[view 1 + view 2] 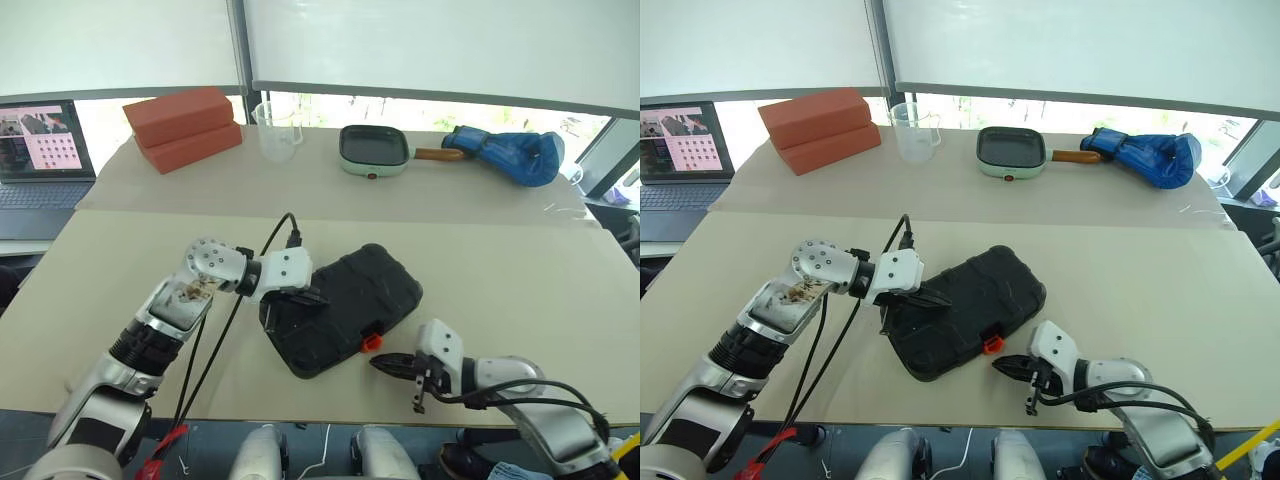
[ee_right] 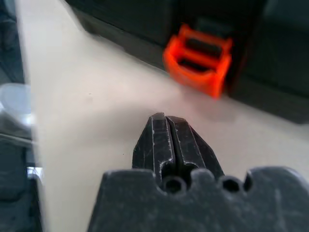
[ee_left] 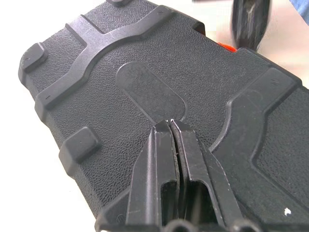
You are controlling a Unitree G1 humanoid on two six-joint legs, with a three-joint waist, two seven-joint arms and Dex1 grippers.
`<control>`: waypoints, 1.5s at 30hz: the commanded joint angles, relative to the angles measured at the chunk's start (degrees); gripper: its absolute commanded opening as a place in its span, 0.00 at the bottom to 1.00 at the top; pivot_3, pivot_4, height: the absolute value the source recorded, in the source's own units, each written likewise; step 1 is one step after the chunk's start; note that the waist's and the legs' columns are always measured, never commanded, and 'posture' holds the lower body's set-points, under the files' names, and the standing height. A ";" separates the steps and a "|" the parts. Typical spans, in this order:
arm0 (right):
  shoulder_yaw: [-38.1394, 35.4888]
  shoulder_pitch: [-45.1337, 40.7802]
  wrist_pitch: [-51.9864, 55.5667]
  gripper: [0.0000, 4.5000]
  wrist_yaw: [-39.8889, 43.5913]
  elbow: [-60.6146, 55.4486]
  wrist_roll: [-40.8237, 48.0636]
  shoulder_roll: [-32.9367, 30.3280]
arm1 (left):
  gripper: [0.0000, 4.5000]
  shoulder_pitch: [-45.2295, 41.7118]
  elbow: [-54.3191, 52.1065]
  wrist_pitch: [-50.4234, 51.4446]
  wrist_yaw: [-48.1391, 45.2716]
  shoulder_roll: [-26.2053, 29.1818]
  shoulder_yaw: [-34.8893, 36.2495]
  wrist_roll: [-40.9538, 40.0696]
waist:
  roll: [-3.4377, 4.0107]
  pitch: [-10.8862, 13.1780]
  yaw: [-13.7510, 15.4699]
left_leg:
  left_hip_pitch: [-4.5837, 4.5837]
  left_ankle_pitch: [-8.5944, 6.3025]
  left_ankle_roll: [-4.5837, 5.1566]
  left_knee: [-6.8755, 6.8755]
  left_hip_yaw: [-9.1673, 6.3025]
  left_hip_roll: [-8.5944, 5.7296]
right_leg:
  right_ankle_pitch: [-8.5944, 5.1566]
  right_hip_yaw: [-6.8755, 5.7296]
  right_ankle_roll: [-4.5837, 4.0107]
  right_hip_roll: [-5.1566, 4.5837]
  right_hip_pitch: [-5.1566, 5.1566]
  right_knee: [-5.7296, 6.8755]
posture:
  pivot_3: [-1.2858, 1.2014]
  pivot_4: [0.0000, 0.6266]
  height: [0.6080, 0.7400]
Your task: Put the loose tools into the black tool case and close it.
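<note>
1. Black tool case (image 1: 342, 308) lies closed on the near tan table (image 1: 520, 280), set at an angle, textured outer shell uppermost, between the two arms.
2. Its small orange latch (image 1: 371, 342) sits on the long edge nearest the robot, facing the right arm. In the right wrist view the latch (image 2: 198, 60) appears as an orange clip standing out from the case's side.
3. Left gripper (image 1: 318, 298) has its two black fingers pressed together, nothing between them. The tips rest on, or just above, the case lid near its middle; contact cannot be confirmed. In the left wrist view the closed fingers (image 3: 166, 145) point at an oval recess in the lid.
4. Right gripper (image 1: 378, 366) is likewise closed and empty. It is low over the table surface, just beside the latch and pointing toward it, apart from the case.
5. On the far table: two stacked red bricks (image 1: 182, 127) at the left, a clear measuring cup (image 1: 276, 130) beside them, a green-rimmed square pan (image 1: 375, 148) with a wooden handle, and a blue boxing glove (image 1: 512, 155) touching the handle's end.
6. A laptop (image 1: 42, 155) with a lit screen stands at the far left, beyond the table edge.
</note>
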 commanded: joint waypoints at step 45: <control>-2.75 19.82 -6.86 0.69 -16.52 -9.15 0.30 17.71 | 0.00 -3.29 8.82 -5.33 -7.53 -5.18 -5.02 5.92 | -0.07 -0.11 0.86 | -0.37 -0.05 0.08 -0.09 -0.23 0.06 | -0.26 -0.16 -0.28 -0.11 0.01 -0.59 | 0.52 0.24 1.00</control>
